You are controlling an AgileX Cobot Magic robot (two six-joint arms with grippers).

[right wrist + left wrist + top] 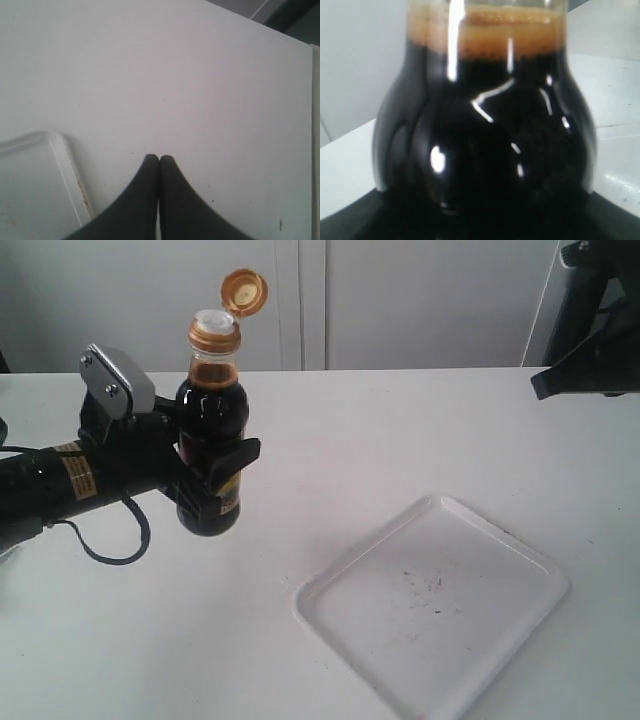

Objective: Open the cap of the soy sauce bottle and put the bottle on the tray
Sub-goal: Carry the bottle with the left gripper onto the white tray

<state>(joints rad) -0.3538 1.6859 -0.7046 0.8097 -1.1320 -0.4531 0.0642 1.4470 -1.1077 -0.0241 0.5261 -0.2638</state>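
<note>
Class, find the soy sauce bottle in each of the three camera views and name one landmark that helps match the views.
Exterior view: the soy sauce bottle is upper left, upright, held by the left gripper, its cap flipped open.
Left wrist view: the bottle's dark body fills nearly the whole picture.
Right wrist view: not in it; only the shut right gripper over the table.
Shared landmark: the tray, in the exterior and right wrist views.

Left hand (215, 475) hides bottle label (230, 495); tray (520, 625) corner cut off.
</note>
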